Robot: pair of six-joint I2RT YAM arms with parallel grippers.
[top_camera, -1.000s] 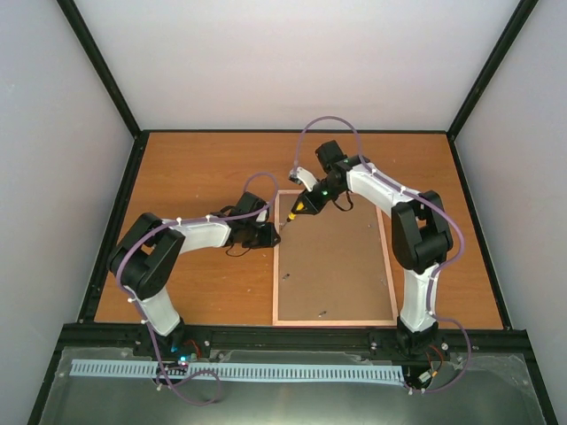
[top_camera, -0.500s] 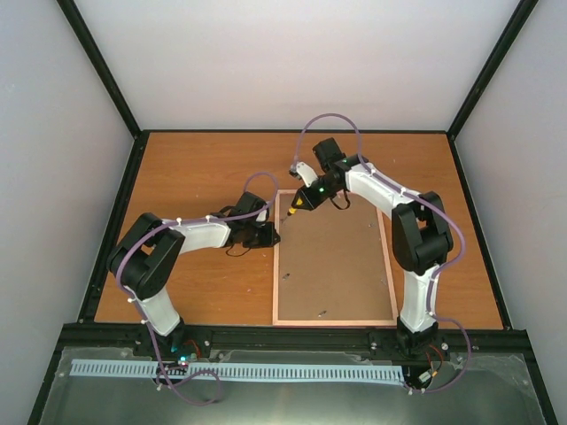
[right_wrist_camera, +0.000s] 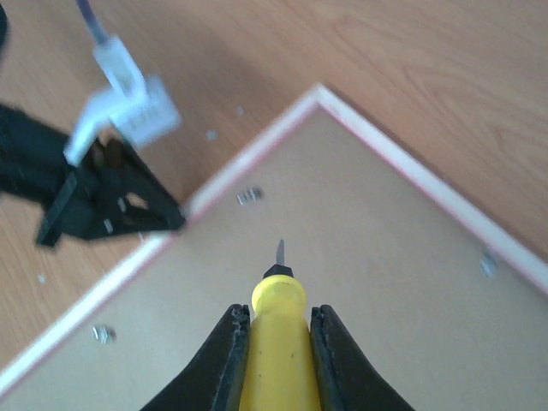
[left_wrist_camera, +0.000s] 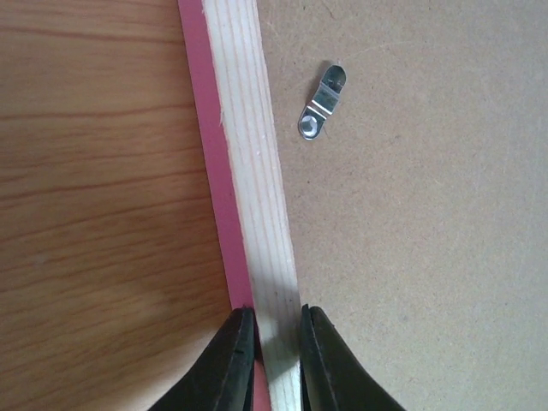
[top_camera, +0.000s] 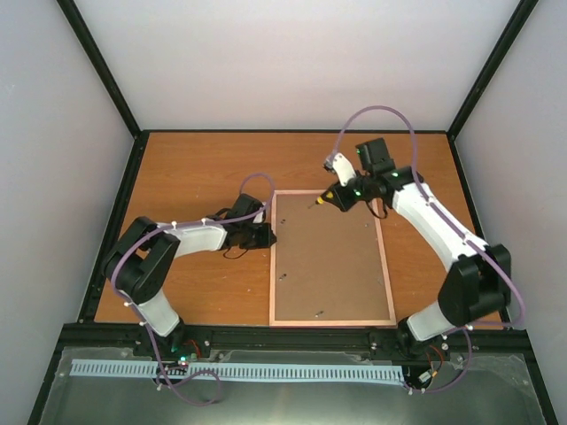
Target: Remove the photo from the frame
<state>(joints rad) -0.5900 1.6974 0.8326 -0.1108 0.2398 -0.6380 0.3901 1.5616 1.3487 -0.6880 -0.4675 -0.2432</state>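
Note:
The frame (top_camera: 273,266) lies face down on the table, its brown backing board (top_camera: 332,261) up; the photo is hidden beneath. My left gripper (top_camera: 268,235) is shut on the frame's left rail, pale wood with a pink edge (left_wrist_camera: 248,197), fingers (left_wrist_camera: 229,360) on either side of it. A metal clip (left_wrist_camera: 322,101) sits on the board beside the rail. My right gripper (top_camera: 341,197) is shut on the yellow-handled screwdriver (right_wrist_camera: 276,342), held above the board's far part, its tip (right_wrist_camera: 279,251) pointing at the far-left corner.
Small metal clips (right_wrist_camera: 249,196) lie on the backing board near the rails, and others near the front edge (top_camera: 321,312). The wooden table (top_camera: 195,168) spreads left and behind the frame. Black cell posts stand at the table corners.
My right arm has swung right and back from the frame's far-left corner, carrying the screwdriver to the far middle. The frame has shifted slightly; the left gripper has closed on the rail.

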